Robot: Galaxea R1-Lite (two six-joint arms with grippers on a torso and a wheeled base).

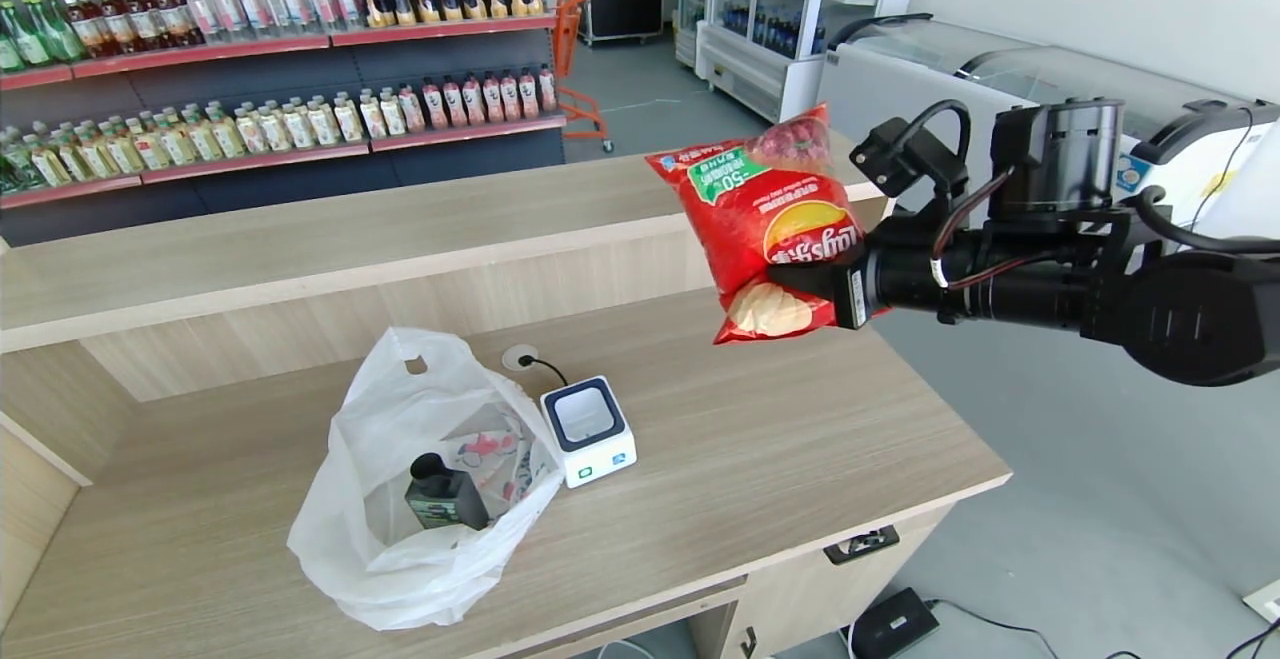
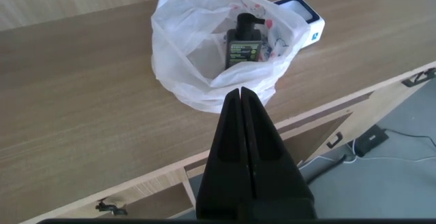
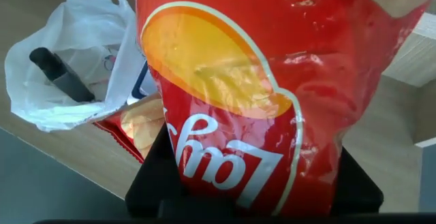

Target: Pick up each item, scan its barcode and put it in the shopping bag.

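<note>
Over the bench [image 1: 780, 439] right end, chip bag [image 1: 770, 219]: upside down, raised clear.
Right hand [image 1: 805, 284]: arm horizontal, clamped on chip bag.
Left hand [image 2: 240, 101]: fingers pressed together, empty.
Shopping bag [image 1: 370, 539]: open on bench, holds dark bottle [image 1: 445, 494].
Scanner [image 1: 588, 429]: just beside shopping bag.

Red chip bag [image 1: 765, 209], puffed, print upside down, clamped in the right gripper [image 1: 800, 284], held aloft well right of the scanner [image 1: 588, 429]. White shopping bag [image 1: 400, 559], mouth open, touches the scanner's left side; dark bottle [image 1: 445, 499] lies inside.
</note>
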